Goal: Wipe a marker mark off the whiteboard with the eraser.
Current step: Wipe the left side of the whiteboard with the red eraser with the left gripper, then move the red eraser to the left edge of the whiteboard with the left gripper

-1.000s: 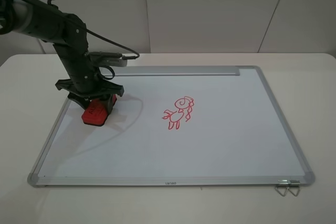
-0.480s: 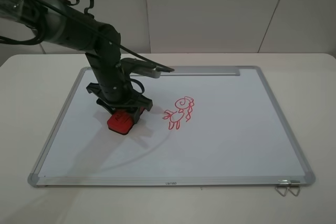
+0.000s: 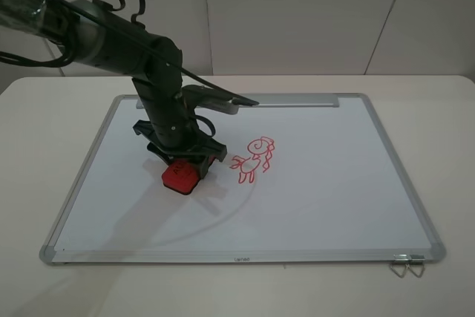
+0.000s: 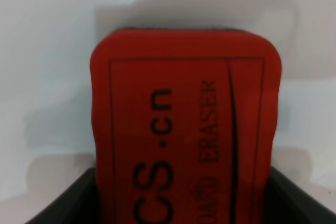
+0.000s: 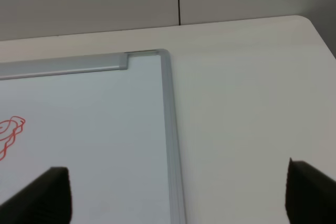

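While our left hand [image 3: 182, 161] clamps the small red rectangular block eraser [image 3: 179, 177] on the large silver-framed whiteboard [image 3: 334, 206], a red spiral-headed doodle [image 3: 252, 159] lies just beside it. Bare board stretches to the near and right frame edges. Our right hand [image 5: 176, 195] holds its fingers wide apart.

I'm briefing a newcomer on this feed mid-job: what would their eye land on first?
First, the left gripper, shut on the red eraser and holding it down on the left-centre of the whiteboard. Next, just to the right and apart from the eraser, the only drawing in view: a red doodle with a curly head.
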{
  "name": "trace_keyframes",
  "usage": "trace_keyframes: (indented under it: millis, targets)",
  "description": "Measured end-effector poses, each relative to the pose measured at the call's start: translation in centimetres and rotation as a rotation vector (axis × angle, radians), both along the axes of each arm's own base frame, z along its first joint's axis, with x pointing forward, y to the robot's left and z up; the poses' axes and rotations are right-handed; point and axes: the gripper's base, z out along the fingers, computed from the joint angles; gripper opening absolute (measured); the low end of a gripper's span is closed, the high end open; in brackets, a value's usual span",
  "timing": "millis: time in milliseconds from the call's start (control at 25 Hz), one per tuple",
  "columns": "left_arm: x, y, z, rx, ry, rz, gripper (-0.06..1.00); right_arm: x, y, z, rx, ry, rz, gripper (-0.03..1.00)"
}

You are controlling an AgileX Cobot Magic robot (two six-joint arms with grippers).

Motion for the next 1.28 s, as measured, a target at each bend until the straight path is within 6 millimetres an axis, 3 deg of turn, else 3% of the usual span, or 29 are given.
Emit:
trace_keyframes:
  millis: [160,440,680,800,1000,1280]
  targets:
    - [1.5,1.5,0.1,-0.041,0.025,0.108,0.57,0.0,0.0,0.0,0.0,0.0,0.0,0.72]
    - [4.3,6.6,0.2,-0.023,-0.002,0.227,0.57,0.0,0.0,0.0,0.0,0.0,0.0,0.72]
    - [4.6,7.4,0.8,-0.021,-0.014,0.24,0.57,0.0,0.0,0.0,0.0,0.0,0.0,0.72]
    - [4.0,7.8,1.6,0.006,-0.017,0.226,0.57,0.0,0.0,0.0,0.0,0.0,0.0,0.72]
    - [2.0,8.7,5.2,-0.004,-0.064,0.254,0.57,0.0,0.0,0.0,0.0,0.0,0.0,0.72]
    - [-3.1,10.6,5.4,-0.01,-0.071,0.306,0.57,0.0,0.0,0.0,0.0,0.0,0.0,0.72]
